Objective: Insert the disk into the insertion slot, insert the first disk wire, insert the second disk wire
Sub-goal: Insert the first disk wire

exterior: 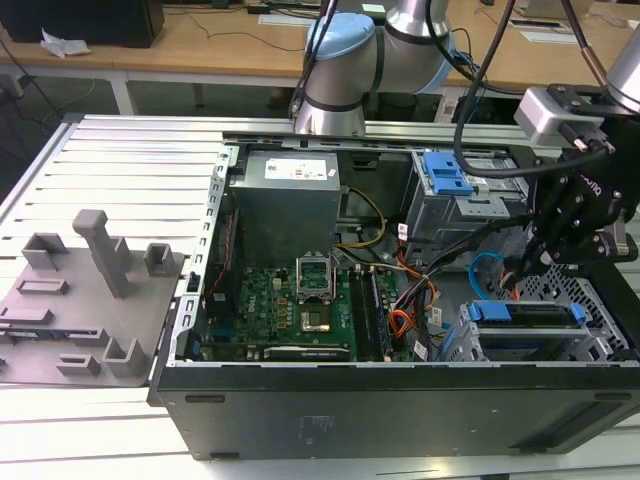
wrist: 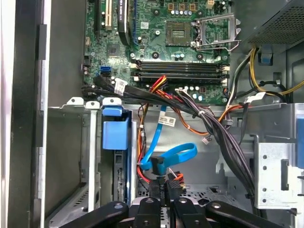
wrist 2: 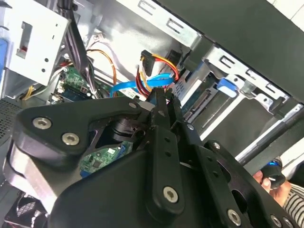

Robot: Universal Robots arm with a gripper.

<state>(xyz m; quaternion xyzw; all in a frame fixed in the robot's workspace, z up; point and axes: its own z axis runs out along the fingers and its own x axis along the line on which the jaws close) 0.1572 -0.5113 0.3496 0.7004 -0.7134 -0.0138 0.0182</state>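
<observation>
End effector [wrist: 165, 198] clenched on a disk wire [wrist: 169, 183] just beside the disk [exterior: 525, 313], seated in the insertion slot [exterior: 572, 290]; computer case [exterior: 400, 410] on slatted tabletop [exterior: 130, 150]

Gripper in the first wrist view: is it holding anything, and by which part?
The gripper looks shut on a black connector at a wire's end, pinched by the wires.

**Slatted bench, two loads**

Silver slatted metal table [exterior: 130, 150] spanning the frame, ribs running left to right. Lower left: flat grey fixture plate [exterior: 85, 325] lying on the slats, topped with grey blocks and one tall post [exterior: 105, 250]. Centre to right: open black computer case [exterior: 400, 410] on its side, just beside the plate.
</observation>
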